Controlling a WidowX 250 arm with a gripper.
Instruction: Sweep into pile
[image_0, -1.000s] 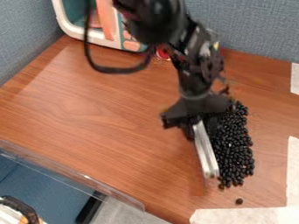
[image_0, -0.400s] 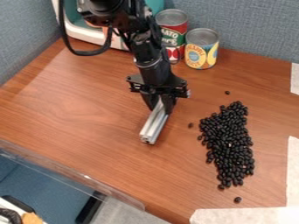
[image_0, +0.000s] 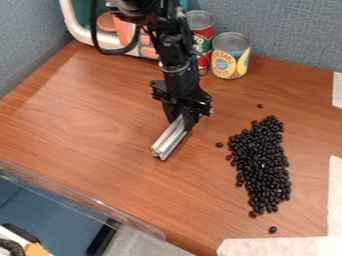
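Note:
The black gripper (image_0: 180, 119) hangs over the middle of the table, left of the beans, shut on a silver metal bar (image_0: 170, 138). The bar slants from the gripper toward the lower left. Black beans (image_0: 262, 165) lie in a long, dense heap at the right of the table. Three beans lie apart from it: a bean (image_0: 219, 144) on its left, a bean (image_0: 260, 105) above it and a bean (image_0: 272, 229) below it.
Two cans stand at the back, a red can (image_0: 202, 37) and a yellow-labelled can (image_0: 230, 56). Behind the arm is a toy oven (image_0: 87, 30). White tape (image_0: 280, 246) borders the table's right and front, and a clear plastic edge (image_0: 80, 197) runs along the lower left.
From over the heap the gripper has moved left with the bar, uncovering the beans and the cans. Lately the bar has turned slightly, its free end now farther left.

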